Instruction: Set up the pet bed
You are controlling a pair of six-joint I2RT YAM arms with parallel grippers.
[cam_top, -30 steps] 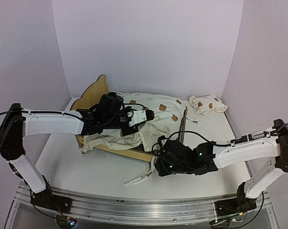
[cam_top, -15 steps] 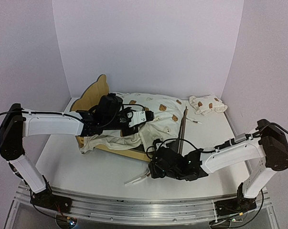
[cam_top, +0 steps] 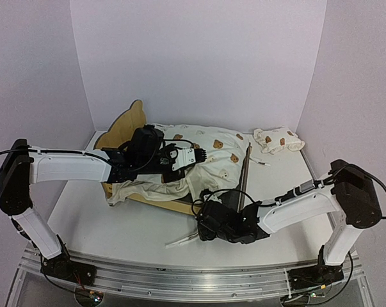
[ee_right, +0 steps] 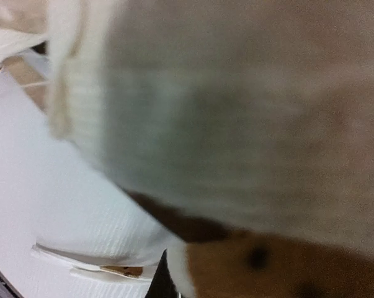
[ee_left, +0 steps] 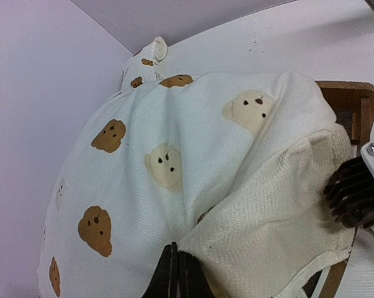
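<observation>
1. Plywood shows at the far left of the top view, where the headboard (cam_top: 124, 126) of the pet bed (cam_top: 155, 202) stands. The long axis of the frame runs from there toward the near right. The mattress cushion (cam_top: 215, 153) does not lie flat in the frame. It is bunched and shifted to the back, over the far side. The left gripper (cam_top: 201, 154) is above the middle of the cushion. The right gripper (cam_top: 207, 224) is low at the near right corner of the frame, just beside the hanging cloth edge, so it is the nearer one to the foot end. A small pillow (cam_top: 279, 139) lies well apart, at the far right of the table (cam_top: 116, 224).
2. Left wrist view: the fingers are pressed together at the bottom of the picture and seem to pinch a fold of the cushion, with its plain underside turned up. The bear print spreads away from the gripper.
3. Right wrist view: cloth is so close to the lens that much is blurred. These fingers are closed.
4. My judgement: the cushion must travel forward, across the axis of the frame toward the near side. The left arm should draw it and the right arm should tuck the foot end.
</observation>
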